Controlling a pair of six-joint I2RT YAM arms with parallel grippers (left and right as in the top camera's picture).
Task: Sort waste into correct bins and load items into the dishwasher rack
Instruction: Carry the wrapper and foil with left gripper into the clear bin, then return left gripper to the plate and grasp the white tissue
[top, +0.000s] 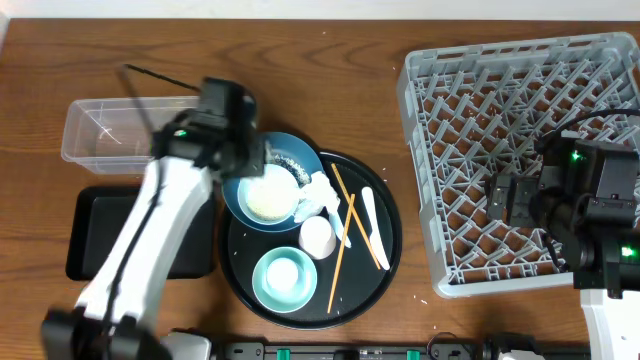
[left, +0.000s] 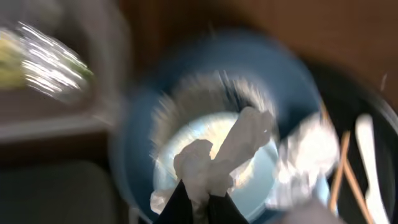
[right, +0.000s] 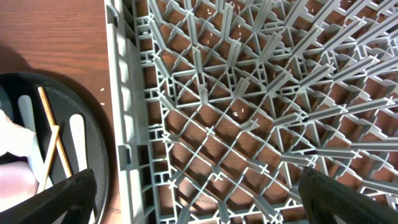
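The left jaws pinch the crumpled white tissue (left: 217, 152) above the dark-blue plate (top: 297, 157), with the clear tub (top: 100, 135) just to their left on the desk (top: 320, 60), well apart from the right jaws, spread wide over the dishwasher rack (top: 500, 90).

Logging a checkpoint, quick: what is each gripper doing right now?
Left gripper: shut on the crumpled white tissue.
Right gripper: open, empty, over the dishwasher rack.

Left pincer (left: 200, 201) pinched tight on tissue (left: 231, 146) — right pincer (right: 199, 193) spread wide, facing down
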